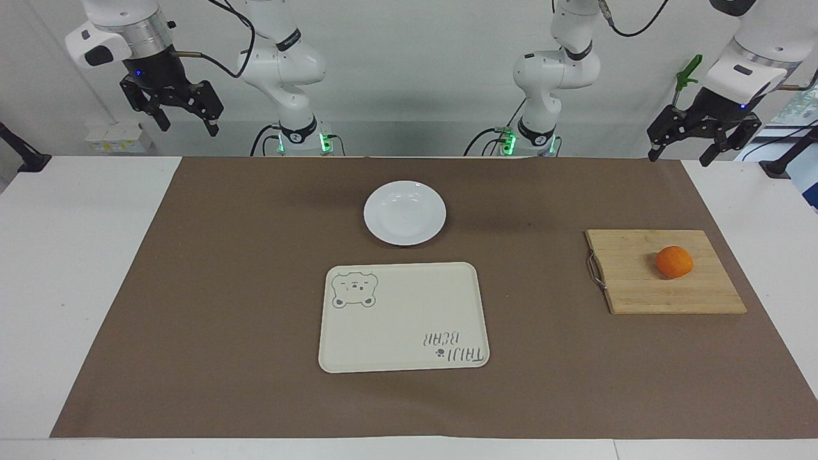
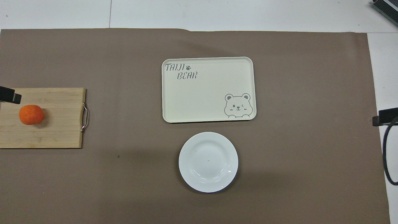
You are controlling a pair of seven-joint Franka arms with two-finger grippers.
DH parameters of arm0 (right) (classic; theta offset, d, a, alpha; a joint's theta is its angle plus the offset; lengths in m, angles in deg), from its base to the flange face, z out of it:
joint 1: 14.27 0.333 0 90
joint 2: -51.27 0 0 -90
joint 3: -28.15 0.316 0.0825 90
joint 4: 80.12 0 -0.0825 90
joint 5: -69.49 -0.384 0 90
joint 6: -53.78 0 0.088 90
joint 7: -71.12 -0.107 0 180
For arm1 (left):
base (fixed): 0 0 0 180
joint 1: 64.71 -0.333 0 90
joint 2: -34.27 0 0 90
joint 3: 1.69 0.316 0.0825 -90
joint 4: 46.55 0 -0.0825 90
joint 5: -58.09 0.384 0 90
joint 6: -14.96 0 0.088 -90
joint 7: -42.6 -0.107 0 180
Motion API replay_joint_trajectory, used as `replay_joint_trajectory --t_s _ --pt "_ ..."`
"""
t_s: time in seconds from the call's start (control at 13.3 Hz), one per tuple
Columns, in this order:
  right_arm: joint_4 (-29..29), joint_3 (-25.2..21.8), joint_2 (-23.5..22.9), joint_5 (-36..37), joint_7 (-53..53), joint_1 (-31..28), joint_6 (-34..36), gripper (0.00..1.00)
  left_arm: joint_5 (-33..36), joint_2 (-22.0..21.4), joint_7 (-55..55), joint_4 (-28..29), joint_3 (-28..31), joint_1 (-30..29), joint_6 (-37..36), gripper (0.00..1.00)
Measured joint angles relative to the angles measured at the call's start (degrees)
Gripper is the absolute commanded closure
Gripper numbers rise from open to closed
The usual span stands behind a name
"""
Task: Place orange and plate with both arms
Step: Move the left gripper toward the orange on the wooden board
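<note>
On board (image 1: 639,287) — orange (image 1: 674,262), left pincer (image 1: 680,155) open, well apart.

Both white jointed arms up, idle. Left black two-finger gripper (image 1: 680,155) raised at its own end of the table, fingers spread, empty. Right black two-finger gripper (image 1: 187,126) likewise raised at its own end, open, empty.

A white table (image 1: 77,268) fills most of the facing view, with a brown paper mat (image 1: 255,383) spread across its middle from nine to three o'clock. Along twelve o'clock runs a plain pale wall (image 1: 415,57), evenly lit. At nine o'clock against the wall sits a small white box (image 1: 118,137). At three o'clock a strip of window (image 1: 802,102) shows greenery outside.
</note>
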Motion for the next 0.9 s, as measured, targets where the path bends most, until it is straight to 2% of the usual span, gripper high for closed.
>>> replay_joint_trajectory --t_s 0.9 --pt "0.00 0.00 0.00 0.00 0.00 0.00 0.00 0.00 0.00 -0.18 0.00 0.00 -0.05 -0.05 -2.16 0.00"
